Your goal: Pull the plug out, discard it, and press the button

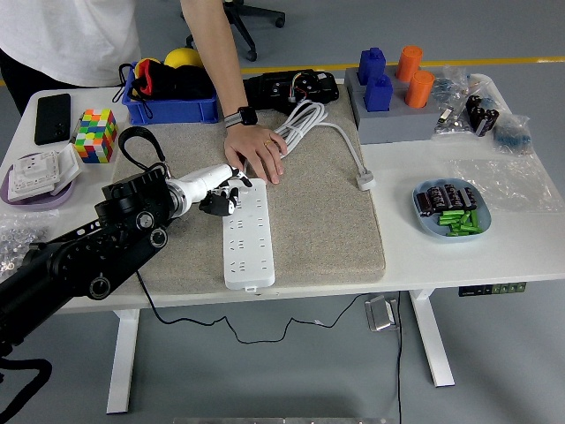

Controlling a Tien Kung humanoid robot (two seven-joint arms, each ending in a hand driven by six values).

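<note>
A white power strip (248,238) lies lengthwise on the grey mat (318,221). My left hand (224,198) rests over the strip's far left corner, its black-tipped fingers curled and holding nothing. Whether a fingertip touches the strip's switch cannot be made out. My black forearm (132,212) hides the black plug; only its black cable (177,320) shows, hanging below the table edge. A person's hand (257,157) lies flat on the mat just beyond the strip's far end, beside the white cord (305,119). The right arm is out of view.
At the left stand a colourful cube (95,132), a black phone (52,117) and a purple dish (35,177) with a white socket. A blue bin (169,106), a grey block with blue and orange pegs (393,110) and a blue dish of batteries (452,212) lie further back and right.
</note>
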